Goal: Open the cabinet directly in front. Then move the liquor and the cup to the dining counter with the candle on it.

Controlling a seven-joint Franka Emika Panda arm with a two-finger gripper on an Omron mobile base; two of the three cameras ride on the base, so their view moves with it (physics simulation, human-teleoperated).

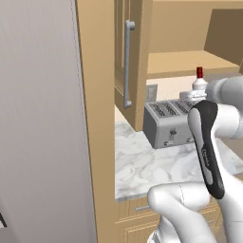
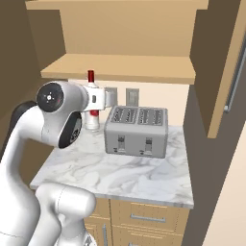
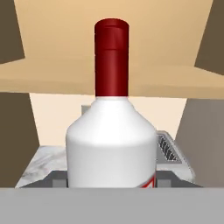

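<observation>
Cabinet (image 1: 130, 61) stands open. Gripper (image 3: 112, 186) grips the bottle (image 3: 111, 144) just left of the toaster (image 2: 137, 130), above the short counter (image 2: 125, 173). Carrying it and the cup to the island remains.

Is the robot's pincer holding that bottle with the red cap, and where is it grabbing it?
Yes, it looks so: the pincer is closed around the liquor, gripping the wide white body high up, below the red cap. The fingertips themselves are hidden.
</observation>
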